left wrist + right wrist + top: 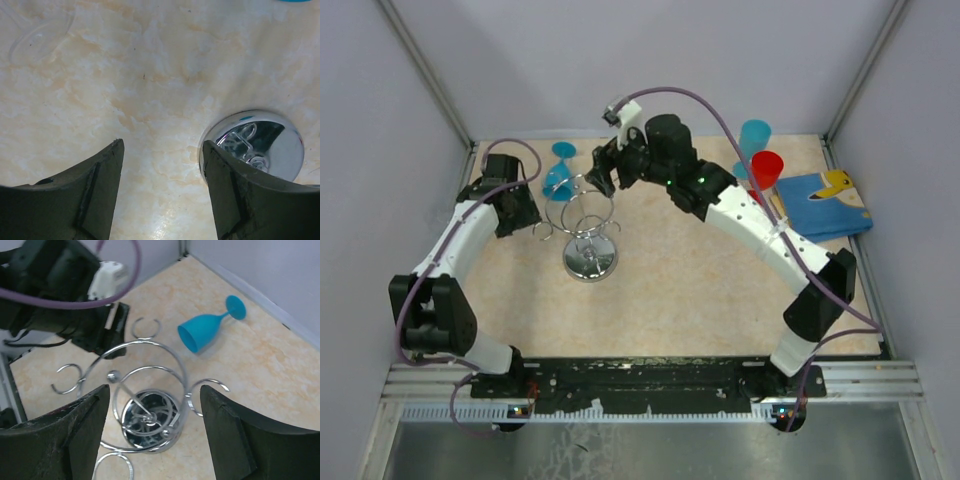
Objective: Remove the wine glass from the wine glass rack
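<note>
Wine glass (202, 332) on side, beyond right gripper (154, 390)

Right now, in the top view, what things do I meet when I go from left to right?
From the left: left gripper → blue glass → right gripper → red cup → cloth. The rack and teal cup overlap others, so I leave them out.

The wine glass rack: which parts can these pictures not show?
Top external: the right gripper hides some far loops of the wine glass rack.
Left wrist: only its chrome base shows, partly behind a finger of the left gripper.
Right wrist: the nearest loops run off the bottom edge.
</note>
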